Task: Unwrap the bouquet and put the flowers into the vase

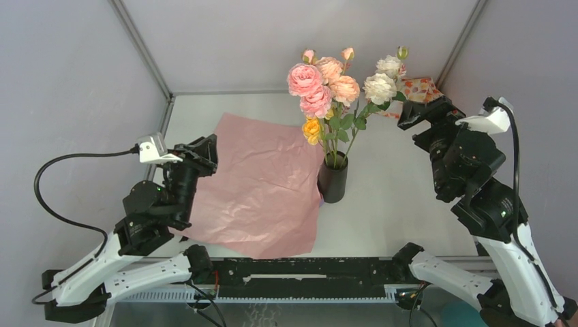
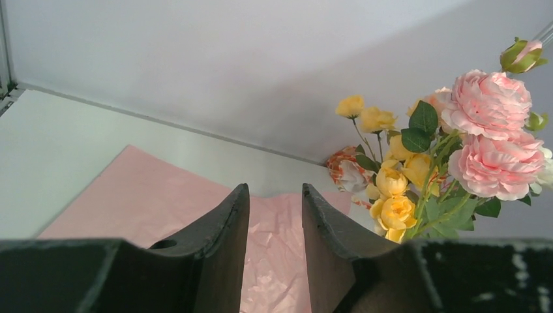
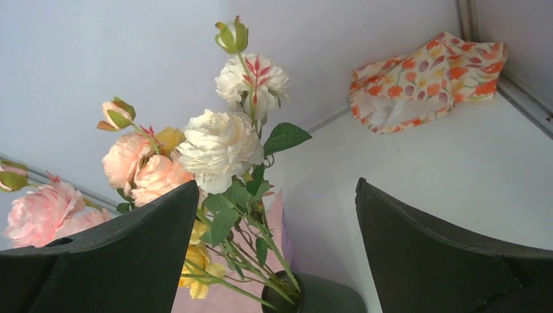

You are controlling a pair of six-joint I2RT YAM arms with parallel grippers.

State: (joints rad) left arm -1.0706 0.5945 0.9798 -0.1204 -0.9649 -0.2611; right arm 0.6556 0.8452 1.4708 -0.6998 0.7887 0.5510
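The flowers (image 1: 327,85), pink, peach, yellow and white roses on green stems, stand upright in the black vase (image 1: 333,180) at the table's middle. The bouquet's pink crinkled paper (image 1: 259,184) lies spread flat to the vase's left, its right edge touching the vase. My left gripper (image 1: 204,153) hovers over the paper's left edge, open, with nothing between its fingers (image 2: 228,222). My right gripper (image 1: 419,112) hangs to the right of the blooms, wide open and empty. In the right wrist view the flowers (image 3: 218,147) and vase (image 3: 326,297) show between its jaws, untouched.
An orange-flowered patterned cloth (image 1: 420,88) lies in the back right corner, just behind my right gripper. Grey walls close the table on the left, back and right. A black rail (image 1: 307,272) runs along the near edge.
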